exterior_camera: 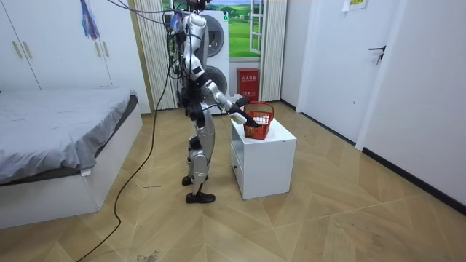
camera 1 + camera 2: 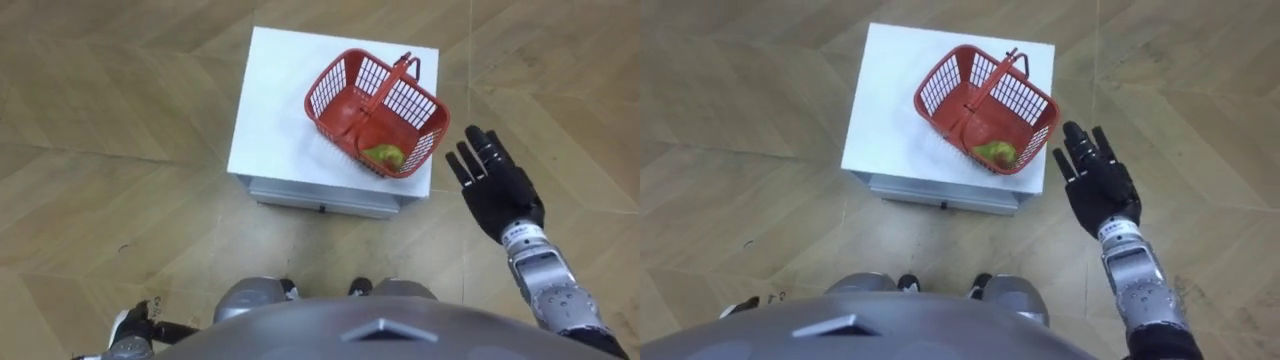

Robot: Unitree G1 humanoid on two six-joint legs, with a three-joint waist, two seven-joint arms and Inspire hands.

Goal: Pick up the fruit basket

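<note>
A red plastic fruit basket (image 2: pixel 345 95) stands on a low white cabinet (image 2: pixel 275 110), near its right front corner. Its handle (image 2: pixel 385 85) stands up across the middle, and a green-yellow fruit (image 2: pixel 385 155) lies inside at the near end. My right hand (image 2: pixel 497 190) hovers just right of the basket at the cabinet's edge, open with straight fingers, palm toward the basket and not touching it. My left hand (image 2: pixel 132 326) hangs low at the lower left, far from the basket. In the room view I stand close to the cabinet (image 1: pixel 266 156), right arm stretched toward the basket (image 1: pixel 258 120).
The cabinet has a drawer front (image 2: pixel 320 195) facing me and wooden floor (image 2: pixel 110 190) all round it. A bed (image 1: pixel 58 124) stands on the room view's left. A washing machine (image 1: pixel 211 44) is behind me, and a door (image 1: pixel 324 58) is on the room view's right.
</note>
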